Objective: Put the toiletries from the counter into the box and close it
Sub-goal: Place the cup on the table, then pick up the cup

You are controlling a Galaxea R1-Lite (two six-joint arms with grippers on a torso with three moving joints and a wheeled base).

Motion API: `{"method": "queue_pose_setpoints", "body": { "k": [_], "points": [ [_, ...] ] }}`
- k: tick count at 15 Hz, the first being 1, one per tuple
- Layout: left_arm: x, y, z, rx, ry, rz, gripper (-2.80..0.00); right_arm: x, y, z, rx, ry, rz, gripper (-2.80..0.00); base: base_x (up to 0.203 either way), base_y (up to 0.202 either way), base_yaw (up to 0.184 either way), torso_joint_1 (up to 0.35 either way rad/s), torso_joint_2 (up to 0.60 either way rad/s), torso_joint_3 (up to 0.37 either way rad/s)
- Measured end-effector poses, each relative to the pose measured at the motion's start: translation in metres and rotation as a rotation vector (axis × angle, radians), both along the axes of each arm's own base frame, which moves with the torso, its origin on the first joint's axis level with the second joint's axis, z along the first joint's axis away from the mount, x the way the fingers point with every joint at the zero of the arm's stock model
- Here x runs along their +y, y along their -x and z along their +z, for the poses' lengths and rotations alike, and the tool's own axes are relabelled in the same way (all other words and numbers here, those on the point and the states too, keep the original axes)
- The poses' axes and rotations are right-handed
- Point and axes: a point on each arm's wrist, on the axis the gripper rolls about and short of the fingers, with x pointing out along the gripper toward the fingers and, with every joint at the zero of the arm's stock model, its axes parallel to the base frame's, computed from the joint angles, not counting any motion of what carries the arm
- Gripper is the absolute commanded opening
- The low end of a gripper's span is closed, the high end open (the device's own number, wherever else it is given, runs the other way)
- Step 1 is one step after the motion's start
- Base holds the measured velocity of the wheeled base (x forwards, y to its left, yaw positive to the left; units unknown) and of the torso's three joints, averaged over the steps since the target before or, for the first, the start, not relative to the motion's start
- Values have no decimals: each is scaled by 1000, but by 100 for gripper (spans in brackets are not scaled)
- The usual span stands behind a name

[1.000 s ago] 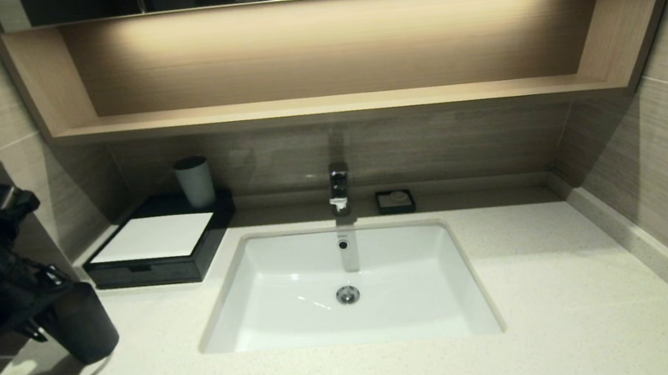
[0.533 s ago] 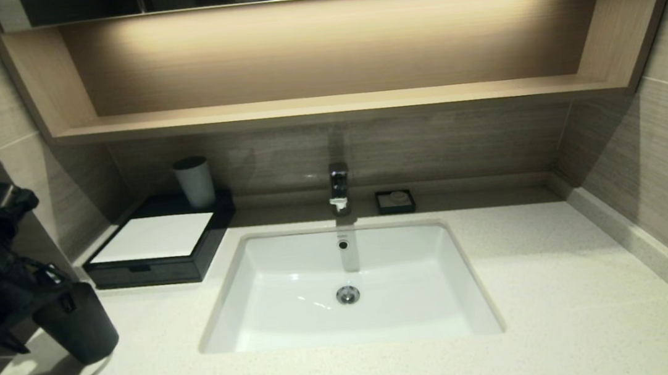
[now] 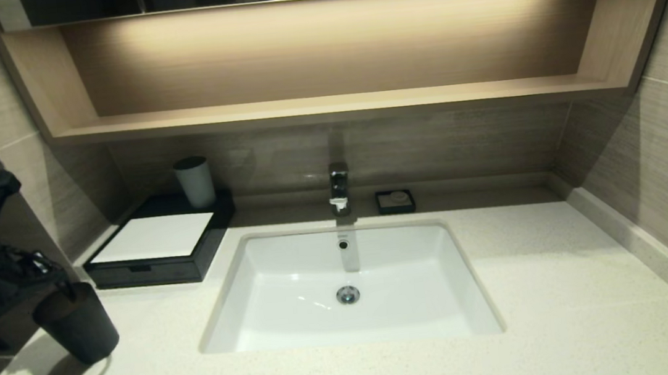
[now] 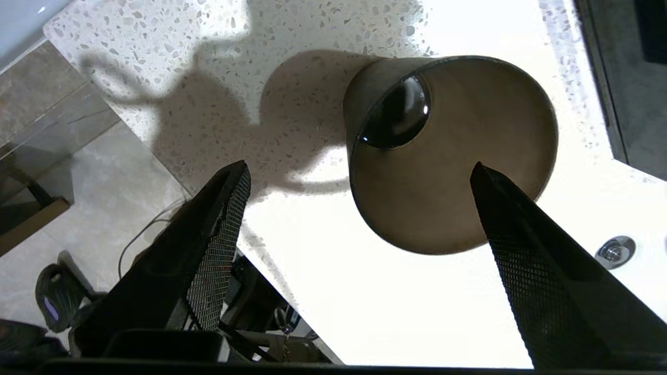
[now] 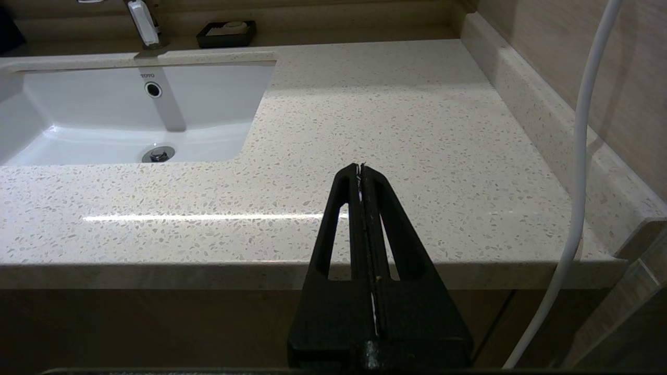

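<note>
A bar of soap lies in the small black dish behind the faucet. The box (image 3: 145, 273) sits at the back left of the counter (image 3: 568, 287), its white top panel bare and its front drawer pushed in. My left gripper (image 4: 359, 166) is open just above a dark grey tapered cup (image 3: 78, 323), which stands free on the counter's front left corner. In the left wrist view the cup (image 4: 453, 156) lies beyond and between the spread fingers, touching neither. My right gripper (image 5: 360, 166) is shut with nothing in it, low in front of the counter's front edge on the right.
A pale cup (image 3: 195, 181) stands on the back of the box. The basin (image 3: 295, 291) fills the counter's middle, with the faucet (image 3: 339, 188) and a small black soap dish (image 3: 395, 201) behind it. A white cable (image 5: 578, 182) hangs by the right wall.
My left gripper has opened and let go of the dark cup, then drawn back up and to the left. The cup stays standing on the counter.
</note>
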Motion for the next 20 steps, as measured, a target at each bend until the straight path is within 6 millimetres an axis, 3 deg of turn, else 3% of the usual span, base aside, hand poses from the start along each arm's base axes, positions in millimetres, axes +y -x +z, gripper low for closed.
{"method": "queue_pose_setpoints", "body": {
  "k": [7,13,14,20],
  "points": [
    [-10,24,34,-114,-36,-6,0,0,0,0,1,0,0,-280,0,0,0,0,0,0],
    [-28,71,78,-297,-100,-33,0,0,0,0,1,0,0,-280,0,0,0,0,0,0],
    [-30,79,80,-321,-116,-47,-280,0,0,0,1,0,0,-280,0,0,0,0,0,0],
    [-36,111,68,-393,-194,-94,-280,0,0,0,1,0,0,-280,0,0,0,0,0,0]
  ]
}}
